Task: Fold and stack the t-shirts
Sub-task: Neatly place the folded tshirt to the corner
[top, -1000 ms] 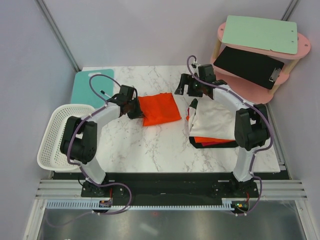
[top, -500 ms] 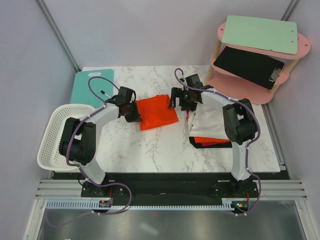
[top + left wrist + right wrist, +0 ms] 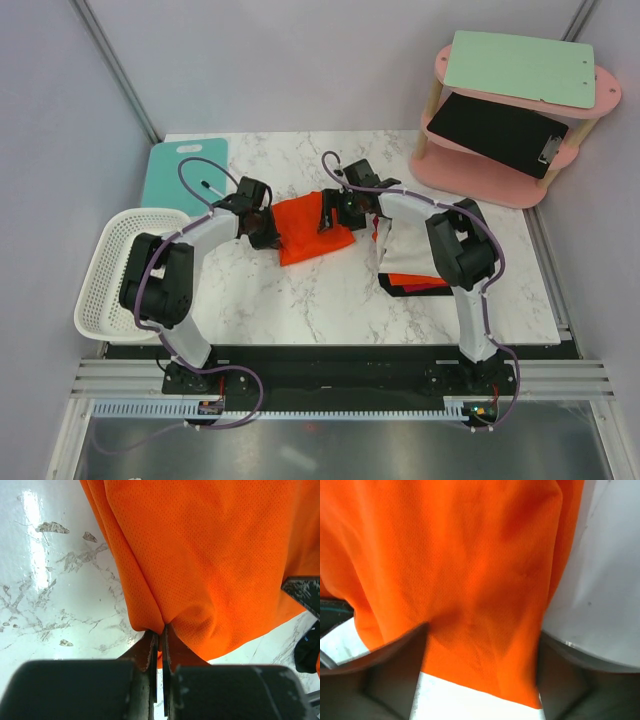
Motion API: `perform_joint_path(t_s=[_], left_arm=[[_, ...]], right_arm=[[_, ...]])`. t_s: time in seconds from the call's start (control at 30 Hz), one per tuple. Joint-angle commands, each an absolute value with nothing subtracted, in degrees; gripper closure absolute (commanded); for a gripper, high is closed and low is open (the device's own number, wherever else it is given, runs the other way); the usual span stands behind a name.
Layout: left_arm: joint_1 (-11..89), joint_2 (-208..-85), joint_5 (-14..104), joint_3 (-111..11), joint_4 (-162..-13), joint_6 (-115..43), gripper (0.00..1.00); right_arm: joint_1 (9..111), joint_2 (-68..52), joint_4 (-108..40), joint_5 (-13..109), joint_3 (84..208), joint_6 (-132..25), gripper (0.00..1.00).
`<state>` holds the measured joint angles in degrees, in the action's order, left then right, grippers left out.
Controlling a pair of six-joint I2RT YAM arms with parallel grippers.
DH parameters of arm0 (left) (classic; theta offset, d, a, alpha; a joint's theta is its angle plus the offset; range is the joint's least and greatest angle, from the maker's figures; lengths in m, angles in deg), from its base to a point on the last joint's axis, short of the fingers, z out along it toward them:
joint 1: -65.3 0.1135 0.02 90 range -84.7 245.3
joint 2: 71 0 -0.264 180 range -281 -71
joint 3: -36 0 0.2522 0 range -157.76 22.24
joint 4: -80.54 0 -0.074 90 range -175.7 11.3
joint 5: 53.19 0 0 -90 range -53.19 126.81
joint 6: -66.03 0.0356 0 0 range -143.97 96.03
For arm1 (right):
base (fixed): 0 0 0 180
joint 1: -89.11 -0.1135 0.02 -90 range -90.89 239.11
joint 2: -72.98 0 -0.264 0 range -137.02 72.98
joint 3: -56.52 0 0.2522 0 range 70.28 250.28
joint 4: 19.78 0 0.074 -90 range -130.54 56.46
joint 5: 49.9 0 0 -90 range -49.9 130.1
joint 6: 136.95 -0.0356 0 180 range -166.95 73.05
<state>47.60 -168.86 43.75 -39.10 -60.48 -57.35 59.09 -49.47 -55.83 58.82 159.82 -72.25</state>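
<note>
Orange-red t-shirt lies folded on the marble table, between both arms. The left pincer pinches its left edge tight. The right pincer stands wide around its right edge.

T-shirt mid-surface, between the two end effectors
The left end effector is at its left edge and the right end effector at its right edge. A cloth pile lies just to its right. A basket sits at the surface's left edge, a board behind-left, and a shelf stand behind-right.
</note>
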Motion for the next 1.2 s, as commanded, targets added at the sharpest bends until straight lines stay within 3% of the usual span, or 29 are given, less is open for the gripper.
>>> perform_joint_path(t_s=[0.0, 0.03, 0.07, 0.13, 0.2, 0.23, 0.43, 0.7, 0.93, 1.17], left_arm=[[47.81, -168.74, 42.96, -38.32, -60.47, -55.78, 0.98], [47.81, -168.56, 43.22, -37.79, -60.47, -55.61, 0.97], [47.81, -168.3, 43.05, -37.44, -60.47, -55.52, 0.92], [47.81, -166.89, 42.44, -36.56, -59.16, -55.26, 0.52], [47.81, -165.32, 39.81, -36.3, -57.23, -55.25, 0.19], [47.81, -164.61, 38.41, -36.29, -55.04, -55.25, 0.12], [47.98, -161.44, 33.56, -35.06, -53.18, -55.61, 0.08], [47.98, -166.44, 32.94, -34.63, -53.88, -55.69, 0.08], [47.98, -167.59, 32.51, -32.43, -55.46, -55.52, 0.08], [47.98, -168.82, 32.76, -32.16, -56.16, -55.43, 0.08]], right_arm=[[57.47, -54.1, -58.24, 58.11, 159.66, -73.32, 0.36], [57.29, -54.02, -58.15, 58.11, 159.4, -73.32, 0.68], [57.2, -53.76, -58.24, 56.81, 159.23, -73.58, 0.82], [57.29, -52.35, -58.15, 55.05, 158.53, -72.97, 0.96], [57.29, -49.55, -58.24, 52.33, 157.82, -71.92, 0.98], [57.12, -48.32, -58.24, 51.79, 157.21, -71.3, 0.99], [56.85, -37.51, -58.85, 45.9, 155.97, -67.87, 1.0], [56.85, -25.73, -62.54, 43.35, 155.45, -66.72, 1.0], [57.2, -13.35, -70.0, 32.11, 152.63, -67.95, 1.0], [61.14, 1.34, -75.29, 25.51, 143.24, -70.06, 1.0]])
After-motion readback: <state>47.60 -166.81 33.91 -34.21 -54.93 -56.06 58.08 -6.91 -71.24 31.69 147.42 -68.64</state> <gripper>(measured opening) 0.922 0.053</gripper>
